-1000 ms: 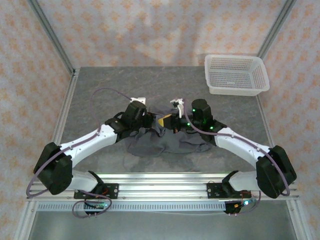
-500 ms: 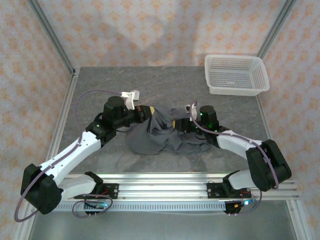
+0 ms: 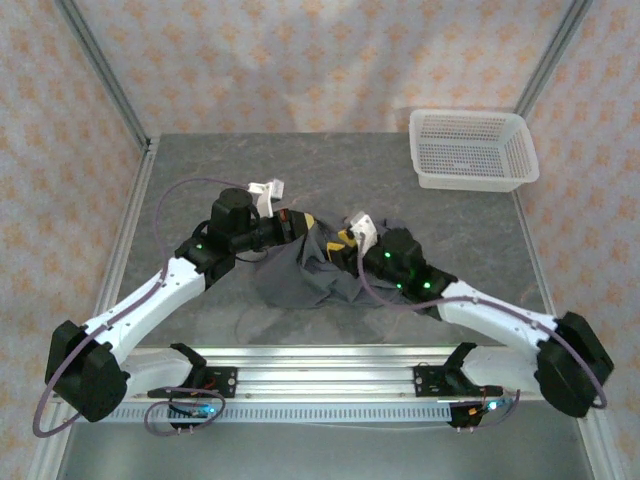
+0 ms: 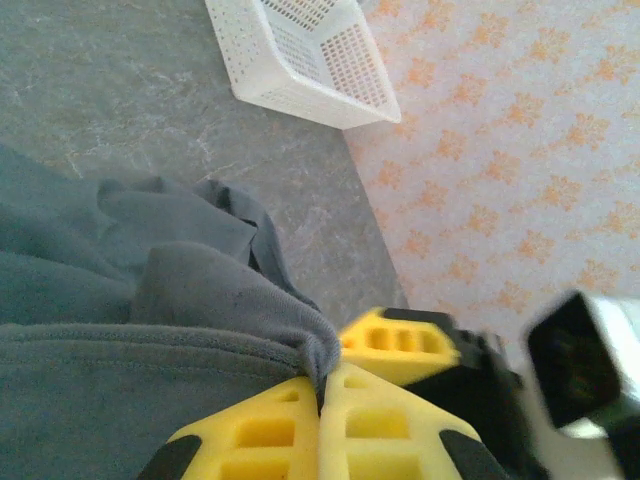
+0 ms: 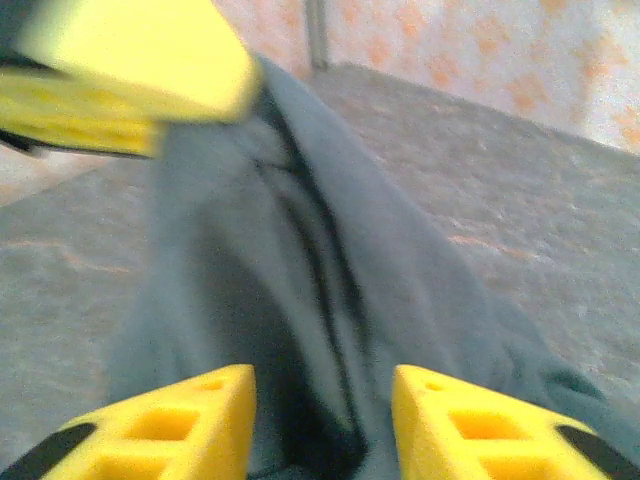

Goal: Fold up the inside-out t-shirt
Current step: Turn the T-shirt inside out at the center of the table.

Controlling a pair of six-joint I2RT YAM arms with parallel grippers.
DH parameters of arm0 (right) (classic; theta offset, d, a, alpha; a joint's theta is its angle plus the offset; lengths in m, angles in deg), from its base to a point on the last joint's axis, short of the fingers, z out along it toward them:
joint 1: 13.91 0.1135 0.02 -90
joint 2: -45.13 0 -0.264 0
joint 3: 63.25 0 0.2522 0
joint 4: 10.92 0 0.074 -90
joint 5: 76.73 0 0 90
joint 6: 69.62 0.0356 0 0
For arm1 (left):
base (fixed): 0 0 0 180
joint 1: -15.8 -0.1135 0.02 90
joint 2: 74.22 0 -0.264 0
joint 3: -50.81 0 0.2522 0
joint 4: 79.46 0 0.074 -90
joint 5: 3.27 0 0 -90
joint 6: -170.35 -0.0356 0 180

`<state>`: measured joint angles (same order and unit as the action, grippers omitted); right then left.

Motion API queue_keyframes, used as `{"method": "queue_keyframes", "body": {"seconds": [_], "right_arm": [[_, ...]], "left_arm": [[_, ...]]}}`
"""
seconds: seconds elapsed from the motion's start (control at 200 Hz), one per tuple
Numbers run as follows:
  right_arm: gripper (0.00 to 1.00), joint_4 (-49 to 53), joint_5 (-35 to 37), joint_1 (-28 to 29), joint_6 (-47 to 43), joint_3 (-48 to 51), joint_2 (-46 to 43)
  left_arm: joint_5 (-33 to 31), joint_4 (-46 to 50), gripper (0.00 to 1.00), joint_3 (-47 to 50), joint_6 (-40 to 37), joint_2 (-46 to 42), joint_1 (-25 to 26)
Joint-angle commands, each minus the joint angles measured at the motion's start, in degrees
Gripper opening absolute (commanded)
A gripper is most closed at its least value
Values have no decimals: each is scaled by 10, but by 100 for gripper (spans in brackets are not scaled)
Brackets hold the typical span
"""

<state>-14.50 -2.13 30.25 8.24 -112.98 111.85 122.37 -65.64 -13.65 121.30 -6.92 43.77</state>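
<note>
Grey t-shirt [image 3: 300, 285] | left fingers [image 4: 260, 435] clamped on its hem | right fingers [image 5: 190, 425] partly open over cloth

Basket [image 3: 472, 150]: white mesh, upright, well apart from the jaws, beyond them to the far right.
Table [image 3: 200, 170]: grey, stone-look, beneath the jaws.
Walls [image 3: 320, 60]: orange floral pattern, behind.

Right gripper [image 5: 322, 395] just let go of the dark slate-grey thin-cloth t-shirt [image 3: 305, 282]: jaws now apart. Left gripper [image 4: 320, 398] raised, cloth pinched.
</note>
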Motion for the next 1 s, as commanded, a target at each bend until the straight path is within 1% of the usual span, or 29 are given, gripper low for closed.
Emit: {"method": "queue_keyframes", "body": {"seconds": [0.0, 0.03, 0.085, 0.12, 0.18, 0.215, 0.255, 0.3, 0.36, 0.385, 0.405, 0.44, 0.48, 0.56, 0.646, 0.701, 0.721, 0.786, 0.856, 0.896, 0.951, 0.996], "right_arm": [[35, 38, 67, 1, -71, -45, 54], [38, 37, 65, 1, -72, -51, 67], [50, 35, 59, 1, -72, -61, 89], [54, 33, 61, 1, -66, -67, 102], [56, 37, 69, 1, -59, -79, 122], [55, 43, 83, 1, -52, -87, 132], [49, 50, 98, 1, -47, -94, 141], [34, 55, 115, 1, -44, -98, 147], [12, 58, 135, 1, -42, -95, 145], [5, 61, 136, 0, -40, -92, 141], [1, 65, 131, 0, -38, -90, 135], [0, 74, 109, -2, -33, -87, 120], [0, 84, 62, -8, -24, -82, 100], [0, 108, -62, -30, 14, -76, 53], [0, 117, -165, -63, 80, -74, 16], [0, 98, -236, -91, 134, -69, 14], [0, 86, -258, -100, 154, -66, -2], [0, 57, -309, -112, 202, -61, -6], [0, 26, -352, -112, 245, -65, 3], [0, -2, -372, -112, 276, -66, 8], [0, -39, -379, -112, 316, -65, 24], [0, -53, -377, -112, 335, -67, 34]], "left_arm": [[8, 10, 0, -23, 2, -8, -4], [7, 14, 0, -24, 0, -11, -4], [4, 19, 0, -25, -2, -15, -4], [3, 22, 0, -27, -4, -17, -4], [1, 24, 0, -27, -4, -20, -4], [-3, 26, 0, -28, -4, -21, -5], [-6, 30, 0, -28, -4, -22, -5], [-9, 34, 0, -28, -4, -23, -5], [-13, 41, 0, -28, -6, -24, -7], [-15, 43, 0, -28, -8, -24, -9], [-18, 48, 0, -28, -11, -25, -11], [-23, 58, 0, -29, -16, -26, -17], [-31, 71, 0, -29, -26, -28, -26], [-64, 107, 0, -26, -62, -24, -50], [-113, 139, 0, -19, -113, 3, -76], [-151, 150, 0, -14, -134, 30, -87], [-157, 146, 0, -11, -139, 41, -89], [-159, 113, 0, -1, -140, 75, -92], [-129, 58, 0, 9, -126, 103, -92], [-122, 41, 0, 9, -118, 115, -92], [-125, 42, 16, 1, -118, 121, -92], [-142, 55, 30, -4, -121, 114, -92]]}}
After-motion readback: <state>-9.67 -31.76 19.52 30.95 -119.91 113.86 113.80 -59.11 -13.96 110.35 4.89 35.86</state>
